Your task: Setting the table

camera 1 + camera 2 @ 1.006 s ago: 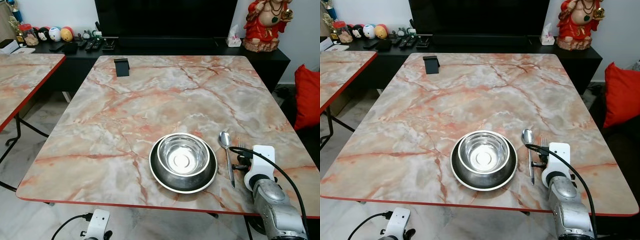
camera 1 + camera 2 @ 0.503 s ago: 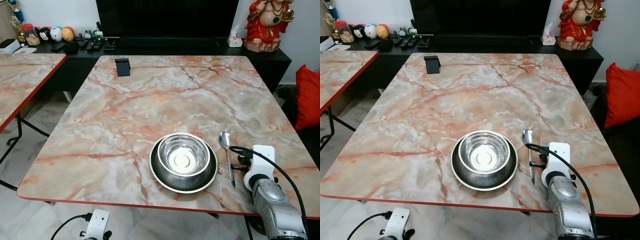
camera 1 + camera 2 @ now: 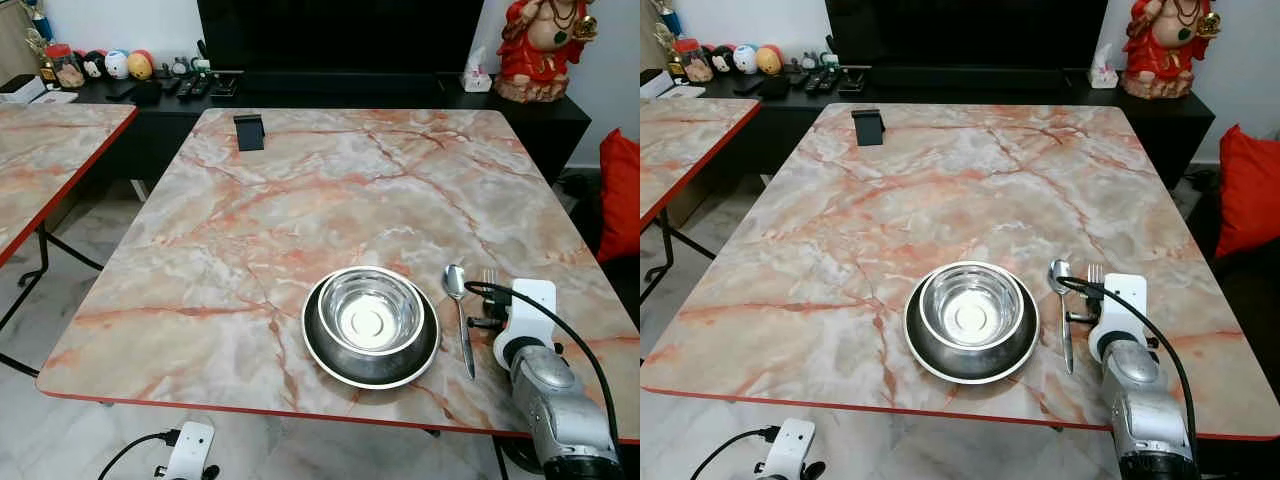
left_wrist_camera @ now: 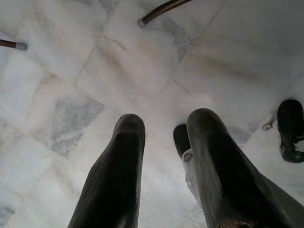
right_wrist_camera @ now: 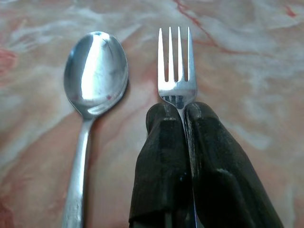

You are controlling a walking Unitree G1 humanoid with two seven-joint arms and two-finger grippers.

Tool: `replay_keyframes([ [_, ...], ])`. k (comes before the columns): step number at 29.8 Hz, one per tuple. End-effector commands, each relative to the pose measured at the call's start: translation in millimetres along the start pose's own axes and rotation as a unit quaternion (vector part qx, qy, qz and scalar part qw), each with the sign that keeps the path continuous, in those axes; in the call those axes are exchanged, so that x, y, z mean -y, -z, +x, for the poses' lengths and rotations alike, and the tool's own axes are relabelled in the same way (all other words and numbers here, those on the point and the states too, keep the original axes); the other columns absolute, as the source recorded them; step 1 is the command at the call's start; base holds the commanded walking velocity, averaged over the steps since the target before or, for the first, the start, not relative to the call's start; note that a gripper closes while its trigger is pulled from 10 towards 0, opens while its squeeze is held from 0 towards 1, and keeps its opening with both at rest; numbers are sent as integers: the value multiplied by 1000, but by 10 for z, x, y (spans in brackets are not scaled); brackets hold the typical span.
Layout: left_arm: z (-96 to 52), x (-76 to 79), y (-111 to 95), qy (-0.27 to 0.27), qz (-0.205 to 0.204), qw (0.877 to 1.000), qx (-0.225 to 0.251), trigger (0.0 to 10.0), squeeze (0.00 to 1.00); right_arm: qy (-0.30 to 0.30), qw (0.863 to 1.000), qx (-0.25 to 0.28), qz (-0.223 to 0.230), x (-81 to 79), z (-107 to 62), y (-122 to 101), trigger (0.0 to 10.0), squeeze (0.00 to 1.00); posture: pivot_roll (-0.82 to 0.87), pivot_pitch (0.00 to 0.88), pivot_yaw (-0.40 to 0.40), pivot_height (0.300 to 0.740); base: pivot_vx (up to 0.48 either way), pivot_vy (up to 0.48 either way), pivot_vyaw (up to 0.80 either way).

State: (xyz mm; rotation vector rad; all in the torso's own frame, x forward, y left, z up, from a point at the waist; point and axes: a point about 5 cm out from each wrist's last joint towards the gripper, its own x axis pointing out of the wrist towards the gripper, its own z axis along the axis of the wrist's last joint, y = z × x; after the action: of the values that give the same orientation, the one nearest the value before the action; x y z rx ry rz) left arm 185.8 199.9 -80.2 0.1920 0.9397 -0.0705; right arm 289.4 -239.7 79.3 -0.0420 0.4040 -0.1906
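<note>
Fork (image 5: pixel 176 71) flat on marble surface (image 3: pixel 330 190), just beside spoon (image 5: pixel 92 90) on side away from bowl (image 3: pixel 369 313), neck pinched by right pincer (image 5: pixel 183 121); probably light, stiff, slippery, best held mid-handle.

The robot's right arm (image 3: pixel 560 420) is a rounded, brushed-silver metal cylinder ending in a flat white plastic wrist bracket (image 3: pixel 527 310) with rounded corners. A glossy black cable (image 3: pixel 1150 325) loops from the bracket back along the silver casing. The right gripper (image 5: pixel 179 111) carries two long black fingers (image 5: pixel 164 156) with a finely ribbed, rubbery surface and blunt rounded tips. The left gripper (image 4: pixel 164 128) has the same matte black, ribbed fingers (image 4: pixel 116 175). A white plastic left wrist housing (image 3: pixel 188 450) trails a thin black cable (image 3: pixel 135 445).
</note>
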Motion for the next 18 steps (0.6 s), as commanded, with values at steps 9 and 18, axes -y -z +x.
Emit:
replay_keyframes([
  [9,-1,53,49,4,1,1000,-14,10000,0,-5,1000,2,1,-21,70,-12,10000,0,-53,0,22,731,0,0,0],
  [18,-8,1,60,1,0,1000,-14,10000,0,-3,1000,3,4,-30,114,-7,10000,0,-52,0,23,731,0,0,0],
])
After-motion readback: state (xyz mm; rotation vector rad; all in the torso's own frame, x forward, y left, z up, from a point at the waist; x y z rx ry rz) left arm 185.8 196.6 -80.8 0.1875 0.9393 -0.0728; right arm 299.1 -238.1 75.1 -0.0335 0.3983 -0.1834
